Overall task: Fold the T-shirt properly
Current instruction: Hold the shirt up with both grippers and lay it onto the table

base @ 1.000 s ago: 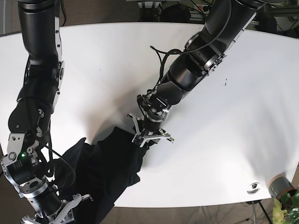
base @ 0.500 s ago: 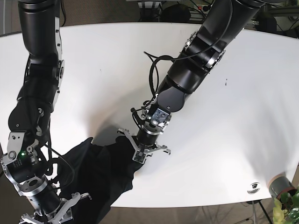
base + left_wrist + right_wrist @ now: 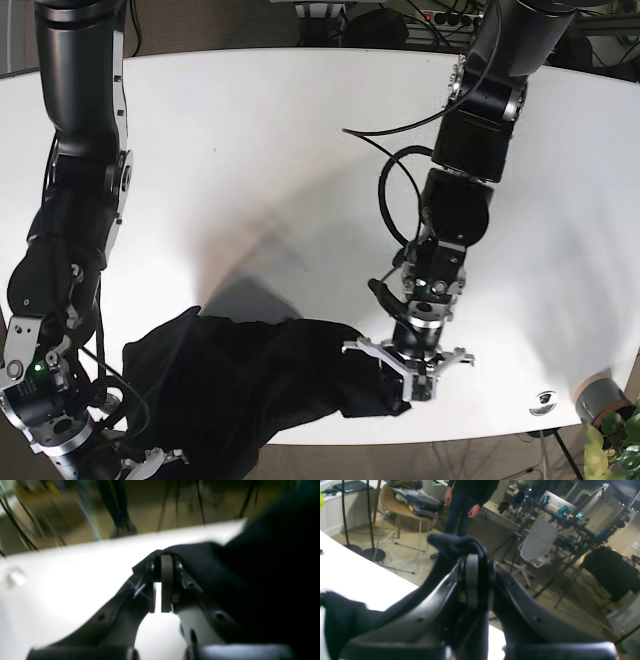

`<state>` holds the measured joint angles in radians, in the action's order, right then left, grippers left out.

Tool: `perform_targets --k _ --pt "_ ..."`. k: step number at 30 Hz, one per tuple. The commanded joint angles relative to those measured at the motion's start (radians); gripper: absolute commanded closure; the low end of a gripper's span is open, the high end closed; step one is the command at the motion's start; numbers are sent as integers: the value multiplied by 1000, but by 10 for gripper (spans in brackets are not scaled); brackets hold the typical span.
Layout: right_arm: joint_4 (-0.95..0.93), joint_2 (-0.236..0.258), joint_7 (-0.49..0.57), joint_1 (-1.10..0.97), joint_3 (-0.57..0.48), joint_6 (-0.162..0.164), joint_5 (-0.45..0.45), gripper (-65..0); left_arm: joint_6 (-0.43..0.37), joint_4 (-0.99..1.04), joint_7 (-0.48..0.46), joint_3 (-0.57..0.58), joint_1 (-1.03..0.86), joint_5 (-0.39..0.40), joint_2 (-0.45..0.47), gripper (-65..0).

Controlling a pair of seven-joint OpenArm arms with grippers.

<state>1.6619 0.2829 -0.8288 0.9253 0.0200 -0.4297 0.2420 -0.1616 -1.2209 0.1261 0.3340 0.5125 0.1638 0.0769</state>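
Evidently both hands should draw apart evenly, keeping the black T-shirt point(image 3: 250, 375) taut along the surface's point(image 3: 300, 150) near edge. High at the corner, the right hand point(image 3: 472, 562) is clamped on a bunched fold; farther along, the left hand point(image 3: 415, 365), pointing steeply down, pinches another edge.

I count one black T-shirt point(image 3: 250, 375), one white table point(image 3: 250, 150), and my two claws: left point(image 3: 418, 372), right point(image 3: 472, 580).
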Motion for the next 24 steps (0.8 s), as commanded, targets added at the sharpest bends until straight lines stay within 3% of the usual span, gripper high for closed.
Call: perform_targets --k 1,10,16,20,24 --pt "-39 5 44 71 4 7 7 -29 -5 -101 24 -42 41 -5 50 0" --pt "-210 -30 76 206 4 7 0 -29 135 -170 39 -244 143 -5 180 0" --pt "-222 -21 76 242 10 10 0 -29 225 -210 197 -433 231 -5 248 0" --pt "-213 -18 58 203 21 12 9 -29 291 -233 238 -517 226 -5 251 0" --pt "-157 -29 33 100 123 9 9 -29 307 -247 274 -559 211 -7 252 0"
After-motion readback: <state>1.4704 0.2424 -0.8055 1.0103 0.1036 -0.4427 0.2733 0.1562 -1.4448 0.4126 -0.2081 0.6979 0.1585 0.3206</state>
